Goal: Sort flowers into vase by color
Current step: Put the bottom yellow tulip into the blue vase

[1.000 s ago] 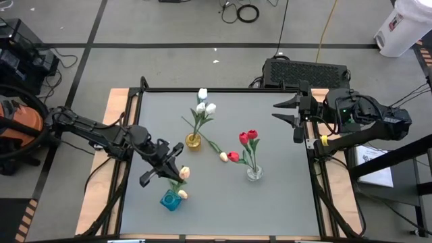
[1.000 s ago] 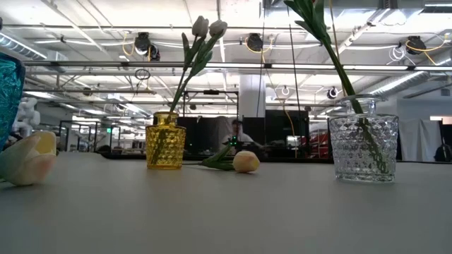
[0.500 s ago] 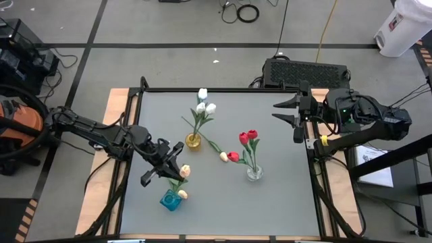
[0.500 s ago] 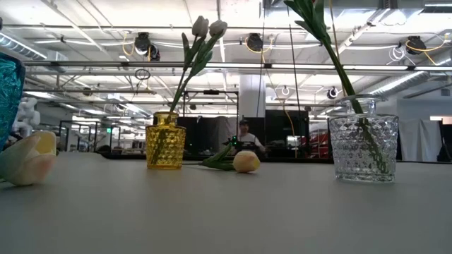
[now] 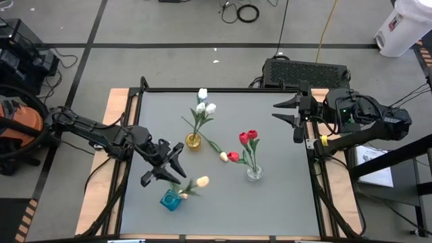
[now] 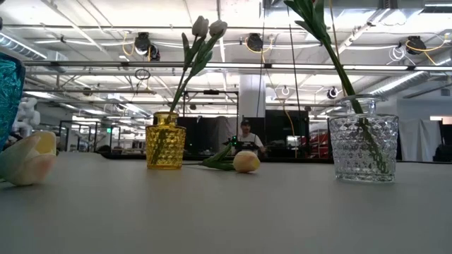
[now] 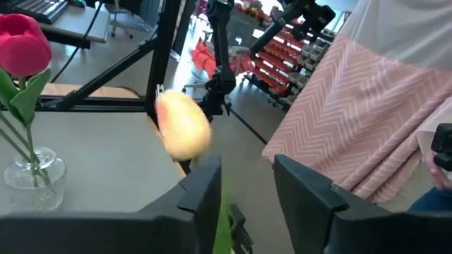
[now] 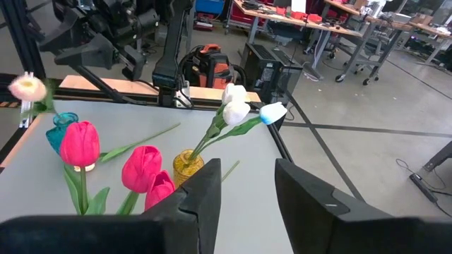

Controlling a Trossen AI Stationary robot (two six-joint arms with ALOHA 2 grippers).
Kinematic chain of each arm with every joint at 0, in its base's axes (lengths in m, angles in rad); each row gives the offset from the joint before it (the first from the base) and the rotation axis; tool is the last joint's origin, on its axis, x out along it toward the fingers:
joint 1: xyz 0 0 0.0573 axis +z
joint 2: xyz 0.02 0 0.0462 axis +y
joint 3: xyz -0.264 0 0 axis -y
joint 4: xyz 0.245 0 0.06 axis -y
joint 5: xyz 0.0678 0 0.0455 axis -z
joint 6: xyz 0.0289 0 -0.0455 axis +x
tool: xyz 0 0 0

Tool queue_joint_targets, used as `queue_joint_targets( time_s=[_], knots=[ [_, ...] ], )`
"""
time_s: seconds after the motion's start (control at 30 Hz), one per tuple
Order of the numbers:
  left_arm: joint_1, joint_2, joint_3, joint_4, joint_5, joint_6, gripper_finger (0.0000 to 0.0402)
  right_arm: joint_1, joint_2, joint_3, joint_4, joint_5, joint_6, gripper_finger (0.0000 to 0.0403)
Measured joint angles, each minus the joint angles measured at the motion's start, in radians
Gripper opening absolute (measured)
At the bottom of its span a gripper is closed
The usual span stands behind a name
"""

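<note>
My left gripper stands open, level, well above the blue vase at the table's near left. A pale yellow tulip leans out of that vase toward the right. Its stem runs between my open fingers and its head is blurred. A second yellow head rests on the table beside the blue vase. White tulips stand in the yellow vase, and red tulips stand in the clear vase. My right gripper waits open at the far right.
A loose pale tulip lies on the table between the yellow and the clear vase, its head on the surface. A black frame edges the grey table. Bare table lies at the near right and the far left.
My left gripper has opened without shifting. The yellow tulip it held has tipped over toward the table's right edge. Its head has swung away from the fingers and sunk lower, while the stem's foot has stayed in the blue vase.
</note>
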Motion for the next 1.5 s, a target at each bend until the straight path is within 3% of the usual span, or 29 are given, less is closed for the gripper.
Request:
queue_joint_targets(
  time_s=[0.33,0.9,1.17,1.33,1.5],
  knots=[
    [0.0,-0.018,0.0,-0.029,0.036,-0.053,0.0205,0.0,0.0,0.0,0.0,0.0,0.0,0.0125],
    [0.029,-0.308,0.001,-0.323,-0.015,-0.051,0.0208,0.0,0.0,0.0,0.0,0.0,0.0,0.0125],
    [0.029,-0.392,0.047,-0.547,-0.034,-0.041,0.0208,0.0,0.0,0.0,0.0,0.0,0.0,0.0125],
    [0.029,-0.402,0.047,-0.666,0.028,0.042,0.0208,0.0,0.0,0.0,0.0,0.0,0.0,0.0125],
    [0.029,-0.392,0.047,-0.821,-0.011,0.179,0.0208,0.0,0.0,0.0,0.0,0.0,0.0,0.0125]
  ],
)
